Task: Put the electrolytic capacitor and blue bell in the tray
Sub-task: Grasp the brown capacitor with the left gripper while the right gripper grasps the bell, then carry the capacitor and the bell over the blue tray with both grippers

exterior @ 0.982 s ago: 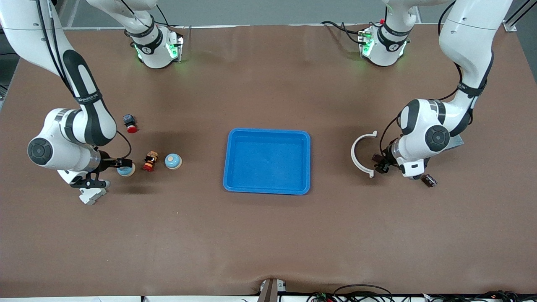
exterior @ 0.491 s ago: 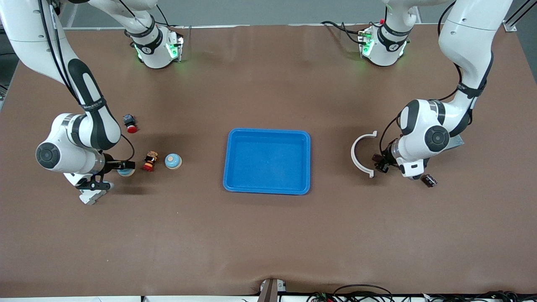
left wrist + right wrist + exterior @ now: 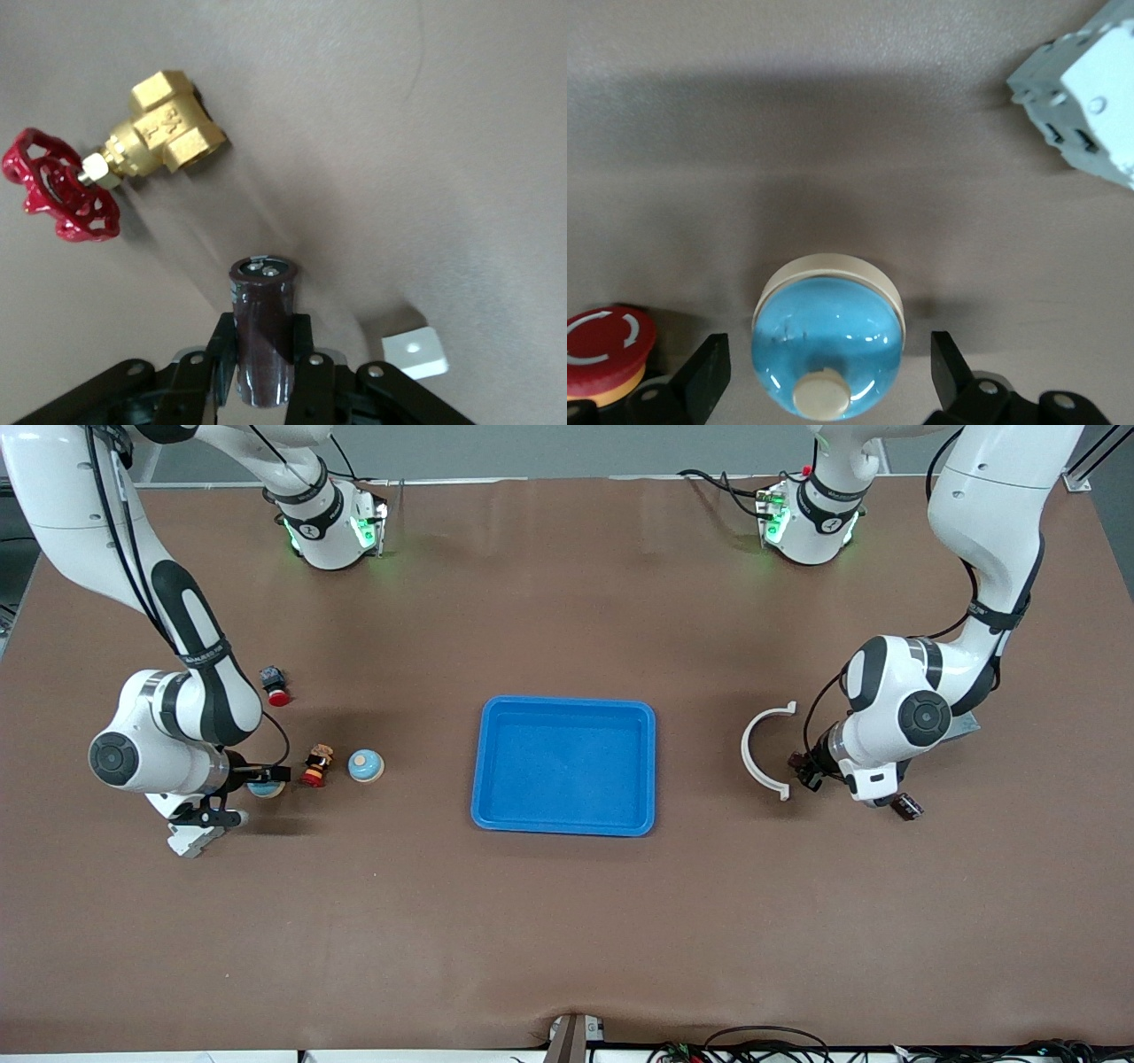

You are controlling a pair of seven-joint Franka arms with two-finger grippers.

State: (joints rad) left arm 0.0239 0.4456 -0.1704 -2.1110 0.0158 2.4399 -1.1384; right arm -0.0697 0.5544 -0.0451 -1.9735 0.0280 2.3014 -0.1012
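A dark brown electrolytic capacitor (image 3: 262, 328) sits clamped between my left gripper (image 3: 263, 335) fingers, low over the table near the left arm's end (image 3: 800, 769). My right gripper (image 3: 828, 367) is open, one finger on each side of a blue bell (image 3: 828, 345) with a cream base and knob that rests on the table (image 3: 266, 786). Neither finger touches it. Another blue bell (image 3: 365, 765) stands nearer the tray. The bright blue tray (image 3: 496, 815) lies in the middle of the table with nothing in it.
A white curved clip (image 3: 764, 753) lies beside the left gripper, a small dark part (image 3: 905, 807) under that arm. A brass valve with a red handwheel (image 3: 115, 168) lies near the capacitor. Red push buttons (image 3: 314, 767) (image 3: 276, 688) and a white block (image 3: 190, 837) surround the right gripper.
The left gripper's fingers have closed on the capacitor. The right arm has slid a little toward the tray, its open fingers now farther along the bell.
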